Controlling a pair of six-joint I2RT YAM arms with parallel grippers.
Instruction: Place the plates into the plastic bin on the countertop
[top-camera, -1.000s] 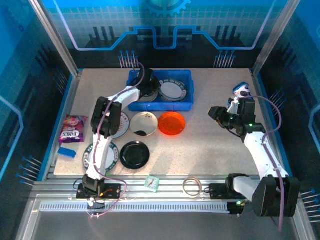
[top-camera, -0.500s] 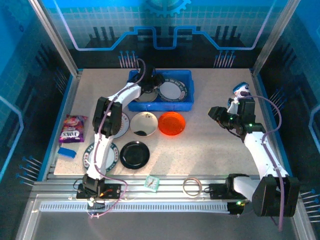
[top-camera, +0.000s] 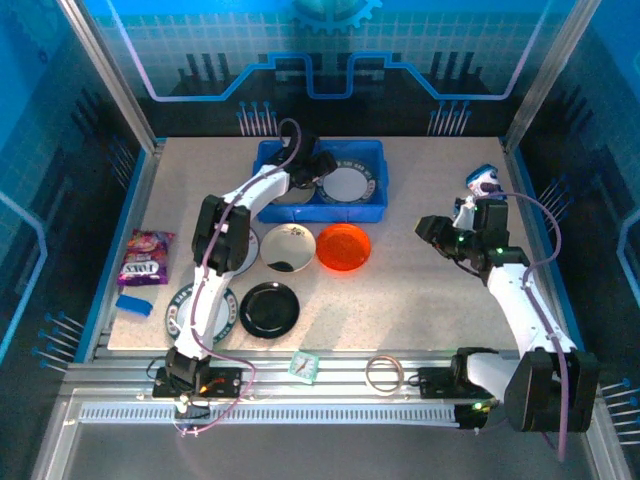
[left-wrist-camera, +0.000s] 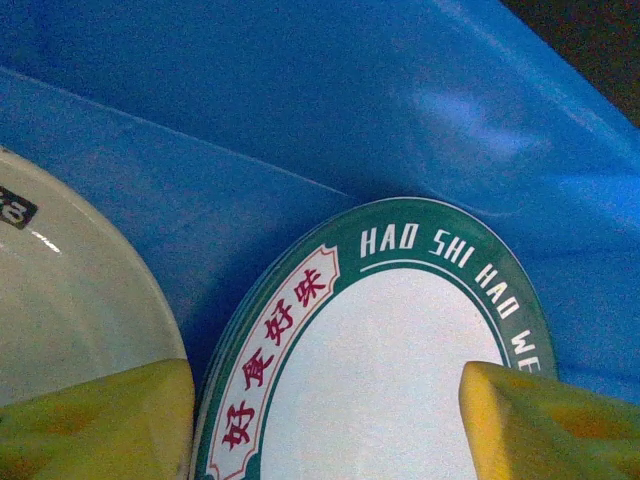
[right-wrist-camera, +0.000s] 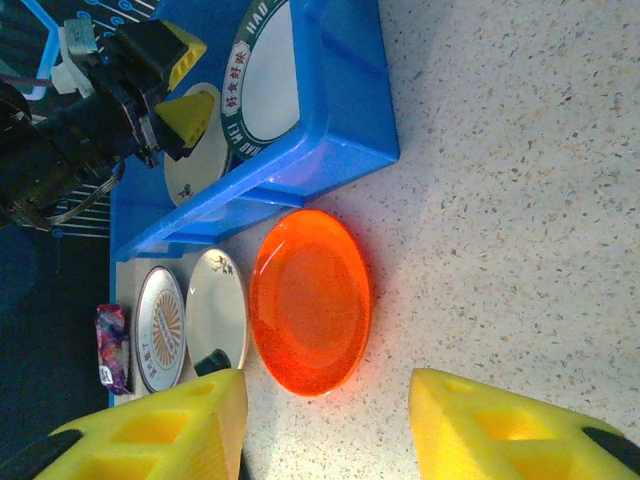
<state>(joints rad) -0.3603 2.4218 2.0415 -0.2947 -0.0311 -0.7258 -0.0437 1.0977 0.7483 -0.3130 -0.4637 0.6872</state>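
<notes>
Countertop (top-camera: 420, 290) same; left gripper (top-camera: 316, 168) opened over bin (top-camera: 330, 213), prob. empty.

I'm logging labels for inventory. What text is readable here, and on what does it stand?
"HAO SHI HAO WE", the rest hidden: green rim of the plate in the plastic bin.
"好食好味": red characters on that rim's white band.
Too blurred: the dark label on the cream plate.
Too small: lettering on the purple snack packet.

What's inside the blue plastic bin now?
A green-rimmed white round plate on the right, a cream round plate on the left. The left end effector covers part of the cream plate; anything beneath either plate is hidden.
</notes>
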